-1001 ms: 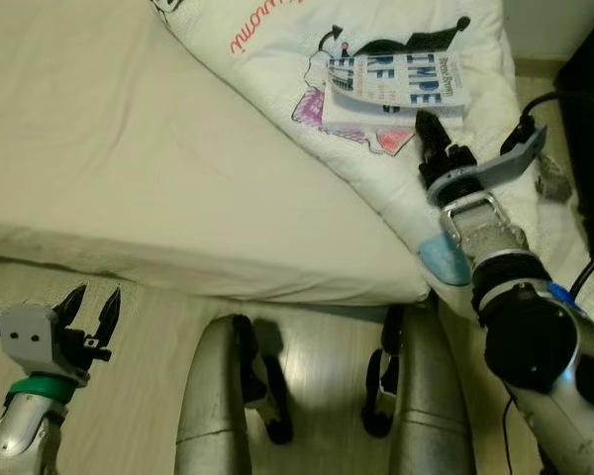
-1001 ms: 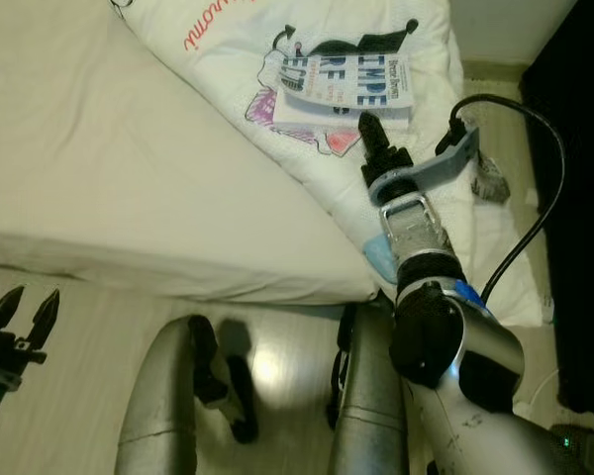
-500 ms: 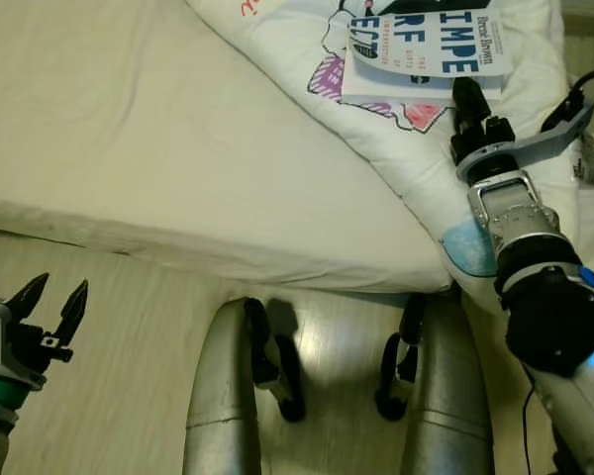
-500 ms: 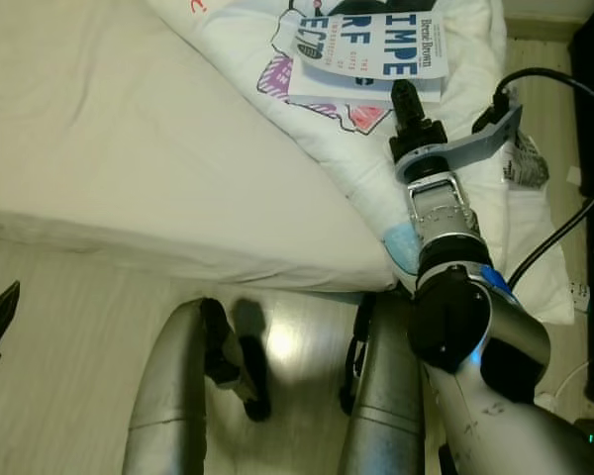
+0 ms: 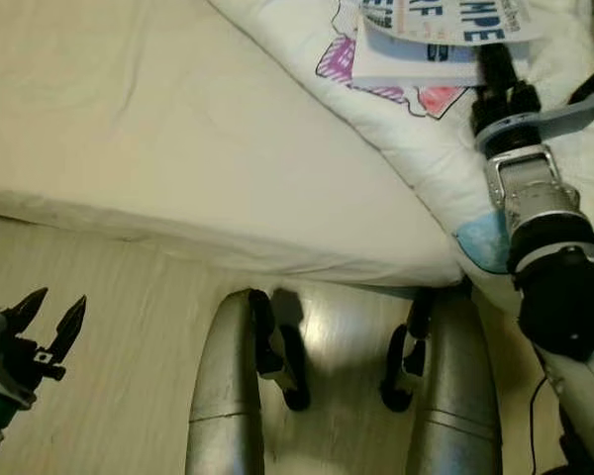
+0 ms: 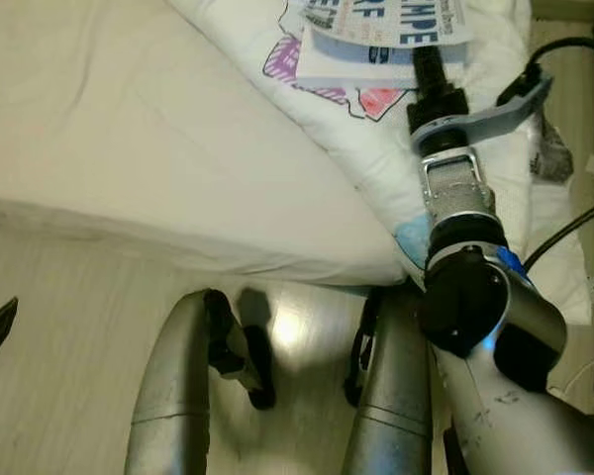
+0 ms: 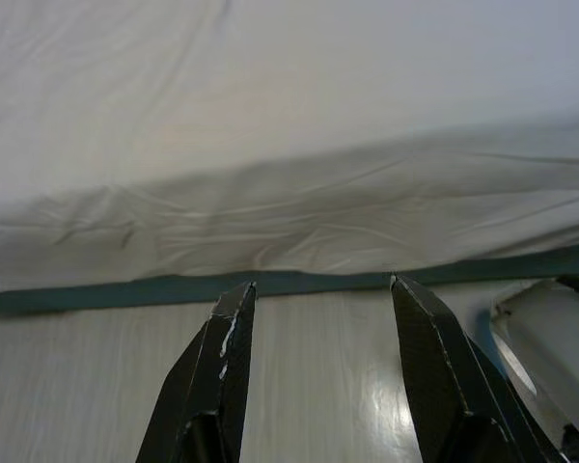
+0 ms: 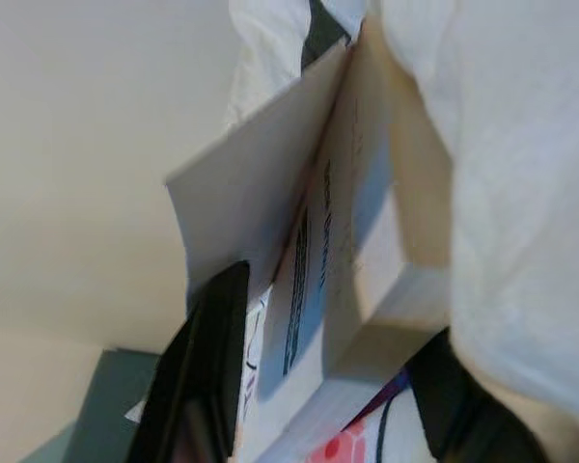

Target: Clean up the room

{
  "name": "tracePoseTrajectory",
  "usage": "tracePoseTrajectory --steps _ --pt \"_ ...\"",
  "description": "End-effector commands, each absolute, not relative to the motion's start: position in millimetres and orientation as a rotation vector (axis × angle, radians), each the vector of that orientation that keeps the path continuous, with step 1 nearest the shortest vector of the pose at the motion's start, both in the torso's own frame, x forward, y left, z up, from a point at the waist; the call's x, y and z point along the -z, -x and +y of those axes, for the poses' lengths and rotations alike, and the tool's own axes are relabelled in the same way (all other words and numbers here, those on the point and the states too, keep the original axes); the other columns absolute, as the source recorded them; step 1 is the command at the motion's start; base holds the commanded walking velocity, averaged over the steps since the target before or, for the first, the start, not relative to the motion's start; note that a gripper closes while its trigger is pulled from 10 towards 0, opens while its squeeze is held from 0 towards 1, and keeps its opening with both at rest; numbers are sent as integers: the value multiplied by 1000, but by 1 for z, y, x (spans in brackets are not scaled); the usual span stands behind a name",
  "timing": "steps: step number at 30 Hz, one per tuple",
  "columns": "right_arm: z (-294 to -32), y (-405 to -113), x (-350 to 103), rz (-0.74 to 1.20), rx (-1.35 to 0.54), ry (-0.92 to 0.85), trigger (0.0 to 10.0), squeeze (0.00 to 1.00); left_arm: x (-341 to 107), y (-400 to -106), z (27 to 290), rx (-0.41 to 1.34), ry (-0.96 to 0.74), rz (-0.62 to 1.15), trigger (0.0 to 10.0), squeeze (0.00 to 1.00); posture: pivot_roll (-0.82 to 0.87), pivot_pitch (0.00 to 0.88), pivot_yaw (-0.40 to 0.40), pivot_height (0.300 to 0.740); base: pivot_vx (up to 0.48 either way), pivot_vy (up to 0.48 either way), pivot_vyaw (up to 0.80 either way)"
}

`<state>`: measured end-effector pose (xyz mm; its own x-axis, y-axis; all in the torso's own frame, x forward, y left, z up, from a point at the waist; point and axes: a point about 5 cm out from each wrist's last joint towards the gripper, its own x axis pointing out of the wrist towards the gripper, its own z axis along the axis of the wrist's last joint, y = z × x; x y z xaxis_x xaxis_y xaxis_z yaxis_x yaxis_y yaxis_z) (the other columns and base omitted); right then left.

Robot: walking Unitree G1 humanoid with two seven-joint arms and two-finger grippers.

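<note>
- A white paperback book with big dark-blue cover lettering [image 5: 431, 40] lies on a white quilt printed with pink and purple cartoon shapes [image 5: 406, 129], up at the far right of the bed.
- The quilt is draped over a cream, lightly wrinkled mattress sheet [image 5: 158, 129] that takes up most of the bed in front of the robot.
- The right gripper [image 6: 429, 61] is stretched out over the quilt with its tips right at the book's near edge.
- From the right wrist view, its two black fingers [image 8: 198, 376] stand apart, one on each side of the book's corner; the cover is lifted a little off the page block. The jaws are spread around the book, and I cannot tell whether they press on it.
- The left gripper [image 5: 48, 317] hangs low at the robot's left side over the pale wood-look floor [image 5: 109, 327], near the bed's edge, its two pointed fingers parted and holding nothing.
- The robot's two silver legs [image 5: 223, 396] stand on the floor just beside the bed.
</note>
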<state>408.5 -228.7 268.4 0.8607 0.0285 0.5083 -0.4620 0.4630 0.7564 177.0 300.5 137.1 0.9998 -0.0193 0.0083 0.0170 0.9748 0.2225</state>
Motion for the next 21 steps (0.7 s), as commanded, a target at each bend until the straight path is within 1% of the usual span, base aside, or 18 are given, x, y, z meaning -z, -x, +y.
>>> tracePoseTrajectory --steps 1,16,21 --pt "-232 -406 -263 -484 -317 -1064 0 0 -132 -168 307 -14 -216 39 10000 0 215 521 290 571 0 0 0" --pt "-251 -401 -269 -535 -302 -1051 0 0 -134 -173 304 -19 -206 30 10000 0 204 510 280 571 0 0 0" --pt "-251 -400 -271 -544 -329 -1035 0 0 -135 -177 303 -31 -197 15 10000 0 185 494 264 571 0 0 0"
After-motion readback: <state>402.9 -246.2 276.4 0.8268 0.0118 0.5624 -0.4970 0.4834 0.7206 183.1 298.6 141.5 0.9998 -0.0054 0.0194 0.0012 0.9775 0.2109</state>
